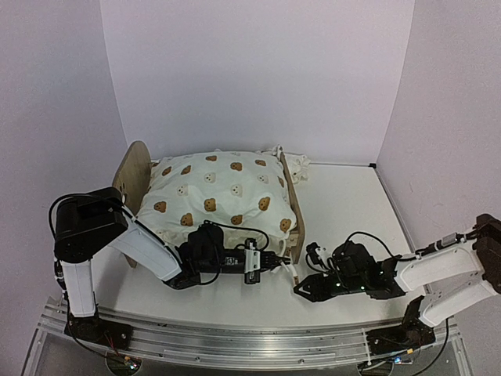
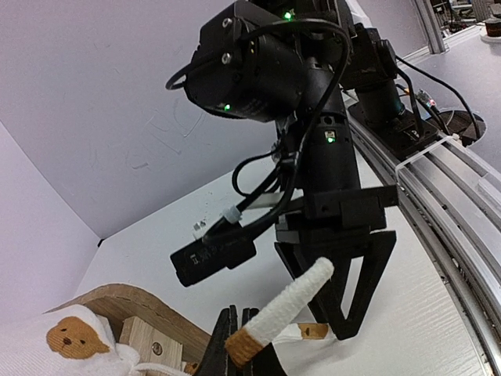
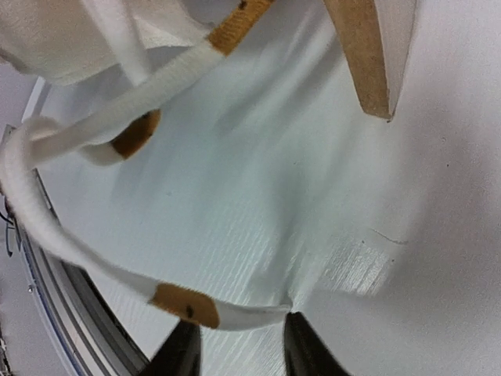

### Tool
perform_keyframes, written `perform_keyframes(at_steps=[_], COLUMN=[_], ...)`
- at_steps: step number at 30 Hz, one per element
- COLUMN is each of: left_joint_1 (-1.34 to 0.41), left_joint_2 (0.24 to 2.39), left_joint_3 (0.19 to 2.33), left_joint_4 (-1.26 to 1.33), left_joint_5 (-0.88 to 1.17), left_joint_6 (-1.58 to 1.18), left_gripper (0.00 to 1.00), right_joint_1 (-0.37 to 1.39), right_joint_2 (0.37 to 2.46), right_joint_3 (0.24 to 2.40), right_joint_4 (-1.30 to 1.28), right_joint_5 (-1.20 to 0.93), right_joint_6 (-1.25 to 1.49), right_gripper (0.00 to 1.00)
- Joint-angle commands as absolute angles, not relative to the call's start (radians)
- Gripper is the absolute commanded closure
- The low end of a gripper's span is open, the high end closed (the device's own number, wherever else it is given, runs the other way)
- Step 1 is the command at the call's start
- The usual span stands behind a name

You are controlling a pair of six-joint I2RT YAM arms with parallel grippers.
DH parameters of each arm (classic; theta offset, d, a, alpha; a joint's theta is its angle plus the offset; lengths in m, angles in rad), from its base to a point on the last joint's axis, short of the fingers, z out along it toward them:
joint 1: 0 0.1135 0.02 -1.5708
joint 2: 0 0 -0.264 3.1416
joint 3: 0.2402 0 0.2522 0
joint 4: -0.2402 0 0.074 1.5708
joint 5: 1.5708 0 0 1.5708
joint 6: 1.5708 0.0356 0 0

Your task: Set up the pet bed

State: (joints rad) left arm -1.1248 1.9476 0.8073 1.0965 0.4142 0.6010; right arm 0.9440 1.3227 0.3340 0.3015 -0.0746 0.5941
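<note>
Your left claw (image 1: 279,265) is pressed together on a tie string (image 2: 290,301), pinching it near its tan end. The white cord sticks up from the tips towards the other arm. Your right claw (image 1: 302,289) faces it from the right, low over the table, with its jaws standing apart and nothing between them. A second tie string (image 3: 182,303) loops just past its fingertips (image 3: 184,352), its tan tip lying close in front of the gap. You cannot tell whether it touches them. Both claws sit just near of the bed's near right corner.

The white table (image 1: 352,211) carries everything. The pet bed (image 1: 133,174) sits left of centre, lengthwise left to right. Its taller rounded board is at the left and its lower end board (image 1: 295,223) is at the right, closest to the claws. Your left arm reaches along the bed's near side. The cream bear-print duvet (image 1: 219,196) fills the frame, puffed up and covering it from board to board. The pillow (image 1: 296,166) lies bunched at the far right corner, spilling past the end board onto the table. In the right wrist view, more tan-tipped strings hang from the fabric beside the end board's lower corner
</note>
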Motion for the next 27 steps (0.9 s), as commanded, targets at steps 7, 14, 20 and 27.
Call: perform_keyframes(at_steps=[7,14,20,27], left_joint_1=[-1.12,-1.12,-1.101,-1.083], left_joint_2=[1.877,1.849,1.836,1.83], left_joint_3=[0.857,0.865,0.867,0.867], left_joint_4=[1.06,0.976,0.92,0.899], left_joint_5=[0.404,0.414,0.419,0.437], left_joint_6=[0.511,0.388,0.291,0.241], left_gripper=[1.0,1.0,1.0,1.0], right_joint_1=[0.95,0.959,0.96,0.961], right_joint_2=[1.471,1.56,1.513,1.509], right_joint_3=[0.393,0.418,0.409,0.421], right_joint_4=[0.62,0.903,0.951,0.956], right_joint_5=[0.054,0.084,0.145,0.121], right_joint_6=[0.661,0.73,0.72,0.744], right_gripper=[0.9,0.92,0.93,0.94])
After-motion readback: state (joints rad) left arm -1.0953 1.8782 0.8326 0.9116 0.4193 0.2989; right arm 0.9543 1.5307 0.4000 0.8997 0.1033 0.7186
